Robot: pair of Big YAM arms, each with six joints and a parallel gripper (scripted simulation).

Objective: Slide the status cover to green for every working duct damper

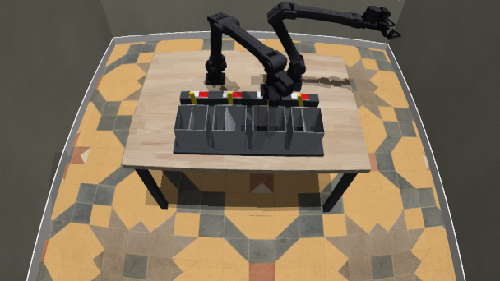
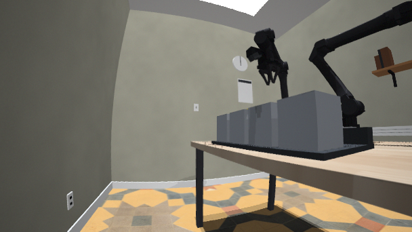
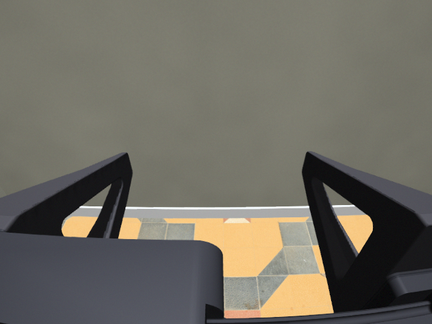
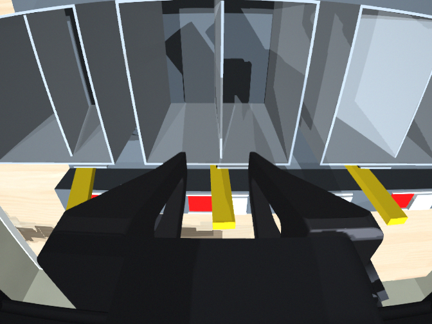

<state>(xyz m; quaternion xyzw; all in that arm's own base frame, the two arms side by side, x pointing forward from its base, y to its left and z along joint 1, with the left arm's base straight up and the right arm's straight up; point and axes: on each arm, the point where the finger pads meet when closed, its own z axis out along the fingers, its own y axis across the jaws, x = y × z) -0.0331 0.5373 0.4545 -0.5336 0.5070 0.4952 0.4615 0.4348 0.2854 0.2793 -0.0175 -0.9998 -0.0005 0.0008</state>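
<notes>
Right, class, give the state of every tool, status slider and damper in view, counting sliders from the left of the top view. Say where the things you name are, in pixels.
left tool (image 1: 395, 34) (image 3: 216, 153): wide open
right tool (image 1: 269, 103) (image 2: 270, 83) (image 4: 217, 162): partly open
first slider (image 1: 203, 94): red
second slider (image 1: 237, 94) (image 4: 402, 200): red
third slider (image 4: 200, 203): red
fourth slider (image 1: 304, 97) (image 4: 94, 197): red, partly hidden in the right wrist view
row of dampers (image 1: 229, 141) (image 2: 298, 122) (image 4: 243, 134): upright, soundness not visible
</notes>
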